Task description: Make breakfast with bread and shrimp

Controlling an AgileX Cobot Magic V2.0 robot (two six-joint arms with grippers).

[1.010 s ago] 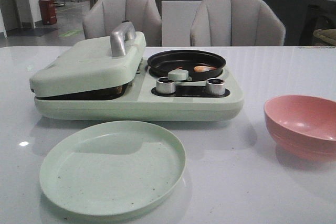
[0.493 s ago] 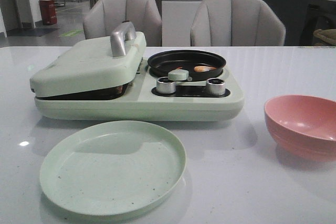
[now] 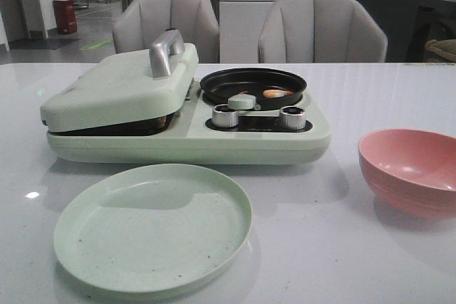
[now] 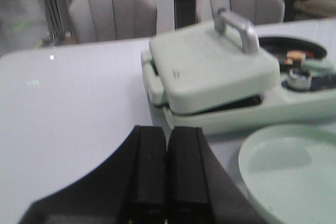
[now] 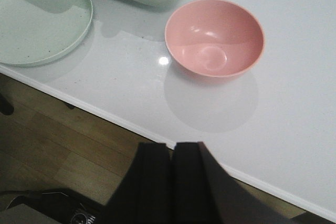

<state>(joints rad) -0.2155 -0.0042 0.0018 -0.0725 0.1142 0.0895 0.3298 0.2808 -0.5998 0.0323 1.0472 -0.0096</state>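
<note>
An orange-pink shrimp (image 3: 274,93) lies in the small black pan (image 3: 253,85) on the pale green breakfast maker (image 3: 185,137); it also shows blurred in the left wrist view (image 4: 295,56). The maker's lid (image 3: 121,87) with a silver handle (image 3: 165,51) is down over the grill side. No bread shows. My left gripper (image 4: 167,132) is shut and empty, above the table to the left of the maker. My right gripper (image 5: 172,147) is shut and empty, over the table's front edge near the pink bowl (image 5: 214,38). Neither gripper shows in the front view.
A pale green plate (image 3: 152,227) sits in front of the maker, also in the wrist views (image 4: 291,174) (image 5: 42,19). The pink bowl (image 3: 412,170) stands at the right. Two grey chairs (image 3: 167,23) (image 3: 322,28) stand behind the table. The table's front edge (image 5: 126,121) has wooden floor below.
</note>
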